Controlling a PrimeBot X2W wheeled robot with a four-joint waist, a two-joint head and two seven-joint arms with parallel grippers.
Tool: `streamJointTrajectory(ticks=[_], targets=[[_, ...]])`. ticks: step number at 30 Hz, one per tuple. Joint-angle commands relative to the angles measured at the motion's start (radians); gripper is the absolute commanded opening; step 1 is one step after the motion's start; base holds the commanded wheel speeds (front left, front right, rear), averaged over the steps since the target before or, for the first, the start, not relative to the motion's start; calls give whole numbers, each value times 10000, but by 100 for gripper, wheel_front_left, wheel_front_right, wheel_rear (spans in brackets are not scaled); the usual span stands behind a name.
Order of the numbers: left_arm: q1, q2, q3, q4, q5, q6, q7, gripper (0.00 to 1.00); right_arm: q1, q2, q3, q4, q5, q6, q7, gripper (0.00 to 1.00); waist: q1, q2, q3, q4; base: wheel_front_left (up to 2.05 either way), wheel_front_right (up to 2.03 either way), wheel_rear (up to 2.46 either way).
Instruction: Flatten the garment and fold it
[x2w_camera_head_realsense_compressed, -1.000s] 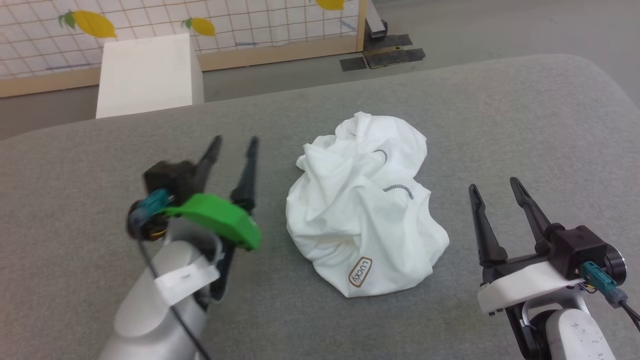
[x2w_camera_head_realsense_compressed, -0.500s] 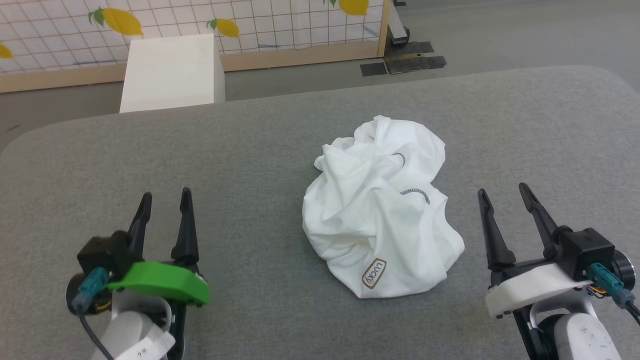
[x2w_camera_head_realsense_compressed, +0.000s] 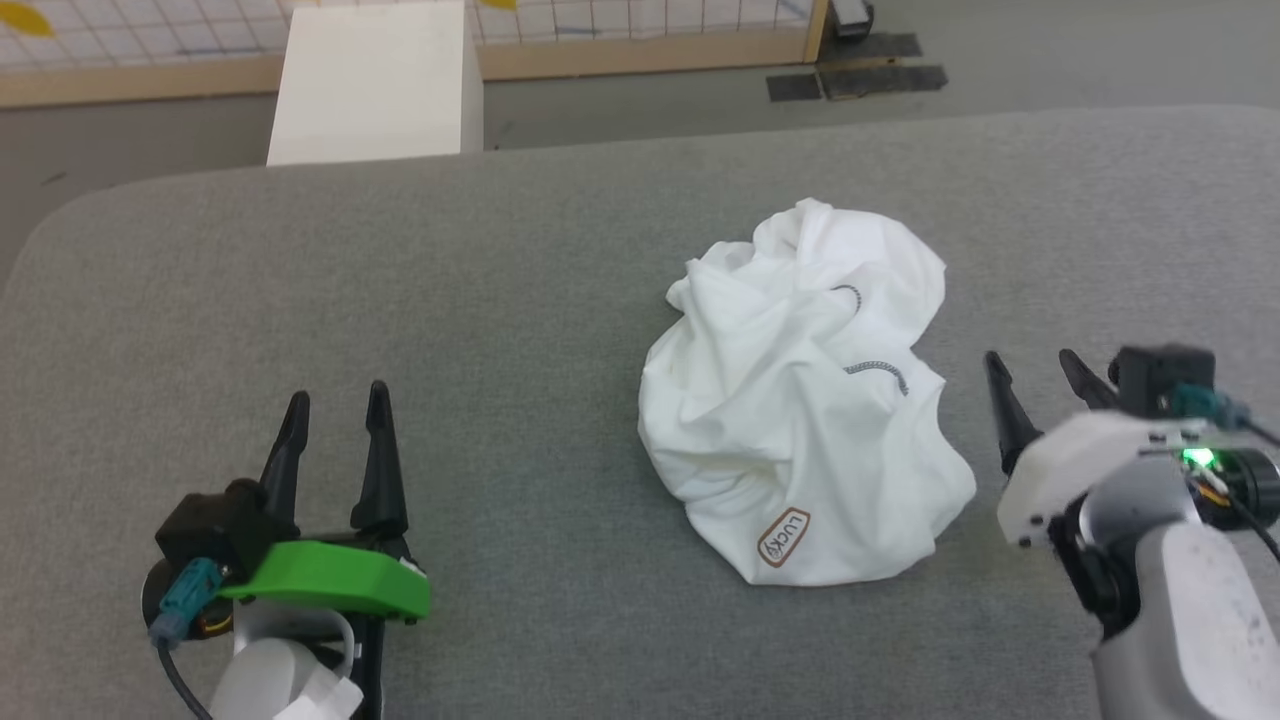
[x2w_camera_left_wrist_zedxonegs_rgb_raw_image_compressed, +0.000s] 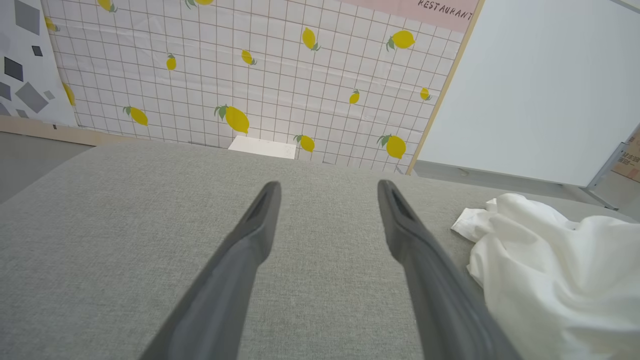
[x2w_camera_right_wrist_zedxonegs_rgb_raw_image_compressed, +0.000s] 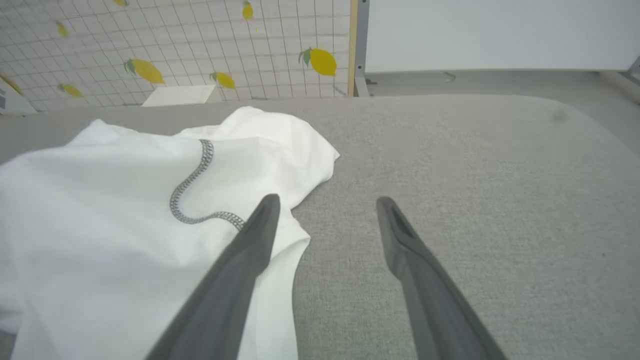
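The garment (x2w_camera_head_realsense_compressed: 800, 410) lies crumpled in a white heap right of the table's middle, with grey stitching and a brown "LUCKY" label showing. It also fills the left of the right wrist view as the garment (x2w_camera_right_wrist_zedxonegs_rgb_raw_image_compressed: 125, 210) and the right edge of the left wrist view as the garment (x2w_camera_left_wrist_zedxonegs_rgb_raw_image_compressed: 560, 270). My left gripper (x2w_camera_head_realsense_compressed: 335, 410) stands open at the lower left, well clear of the cloth, and my left gripper (x2w_camera_left_wrist_zedxonegs_rgb_raw_image_compressed: 327, 187) holds nothing. My right gripper (x2w_camera_head_realsense_compressed: 1035, 365) is open beside the heap's right edge; my right gripper (x2w_camera_right_wrist_zedxonegs_rgb_raw_image_compressed: 325, 202) has both fingers just right of the cloth's edge.
The grey padded table (x2w_camera_head_realsense_compressed: 450, 300) spreads wide around the heap. Beyond its far edge stands a white box (x2w_camera_head_realsense_compressed: 375, 80) on the floor, before a lemon-patterned grid wall (x2w_camera_left_wrist_zedxonegs_rgb_raw_image_compressed: 250, 75). Dark tape patches (x2w_camera_head_realsense_compressed: 850, 80) mark the floor at the back right.
The head camera has tilted down and shifted. My left gripper pulled back from beside the heap to the lower left. My right gripper turned and edged closer to the garment's right side.
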Motion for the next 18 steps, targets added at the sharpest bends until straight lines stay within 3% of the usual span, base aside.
streamJointTrajectory(ticks=[1, 6, 14, 15, 16, 18], targets=[[-256, -94, 55, -23, 140, -126, -44, 100, -446, -1, -107, 367, -53, -15, 450, 100, 0, 0, 438, 376, 0, 0, 0], [-568, -400, 185, -74, 436, -349, -45, 100, -1839, -1, -3, 1890, -564, -15, 2389, 100, 0, 0, 907, 685, 0, 0, 0], [-761, -758, 362, 125, 707, -697, -45, 100, -2888, -1, -339, 3383, -1223, -15, 4307, 100, 0, 0, 1255, 1021, 0, 0, 0], [-762, -785, 376, 172, 729, -731, -45, 100, -2891, -1, -381, 3445, -1165, -15, 4428, 57, 0, 0, 1232, 1043, 0, 0, 0], [-758, -815, 397, 229, 756, -771, -45, 100, -2874, -1, -402, 3462, -1058, -15, 4469, 0, 0, 0, 1187, 1065, 0, 0, 0], [-720, -861, 446, 334, 800, -827, -45, 100, -2760, -1, -428, 3385, -933, -15, 4360, 0, 0, 0, 1046, 1083, 0, 0, 0]])
